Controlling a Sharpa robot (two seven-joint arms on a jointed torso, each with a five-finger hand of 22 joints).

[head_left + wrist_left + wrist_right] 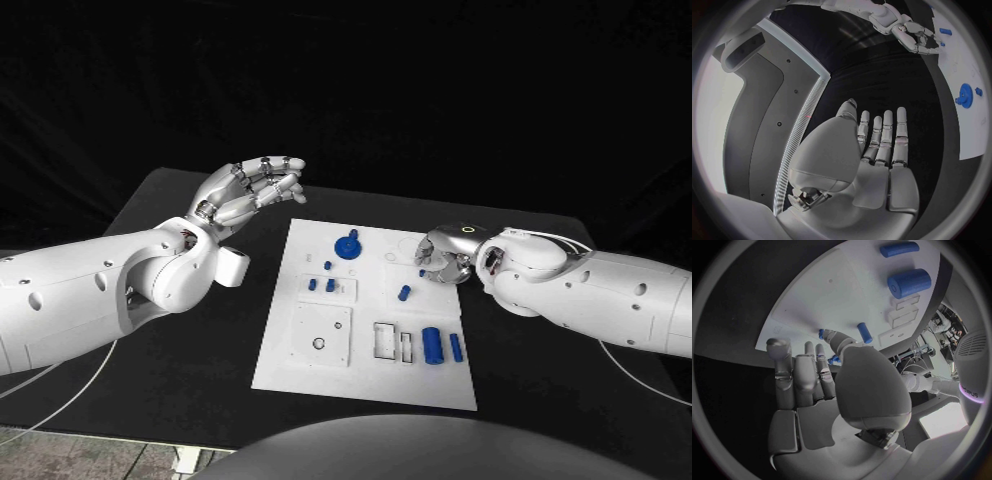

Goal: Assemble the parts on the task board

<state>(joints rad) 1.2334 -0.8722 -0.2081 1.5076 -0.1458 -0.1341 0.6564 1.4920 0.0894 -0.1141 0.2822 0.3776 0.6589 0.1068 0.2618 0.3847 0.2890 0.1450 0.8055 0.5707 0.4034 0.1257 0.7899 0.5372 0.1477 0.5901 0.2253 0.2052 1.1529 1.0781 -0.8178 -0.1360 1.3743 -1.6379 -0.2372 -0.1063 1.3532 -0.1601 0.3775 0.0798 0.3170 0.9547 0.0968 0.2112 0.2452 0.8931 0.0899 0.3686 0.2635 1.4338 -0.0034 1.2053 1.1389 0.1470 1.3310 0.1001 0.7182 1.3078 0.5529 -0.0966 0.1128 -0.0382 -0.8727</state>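
Note:
The white task board (361, 370) lies mid-table, also seen in the wrist views (970, 135) (836, 295). On it are a blue gear (346, 246) (964, 94), several small blue pieces (322, 285), a short blue peg (405, 293) (864, 332), a thick blue cylinder (431, 344) (909, 282) and a slimmer one (456, 347) (898, 249). My left hand (253, 190) (879, 150) hovers off the board's far left corner, fingers stretched out, empty. My right hand (440, 255) (823, 385) (914, 35) is over the board's right edge near the peg, holding nothing.
The black table (173, 380) surrounds the board. Rectangular recesses (385, 341) and a square plate with a ring hole (320, 335) mark the board's near half.

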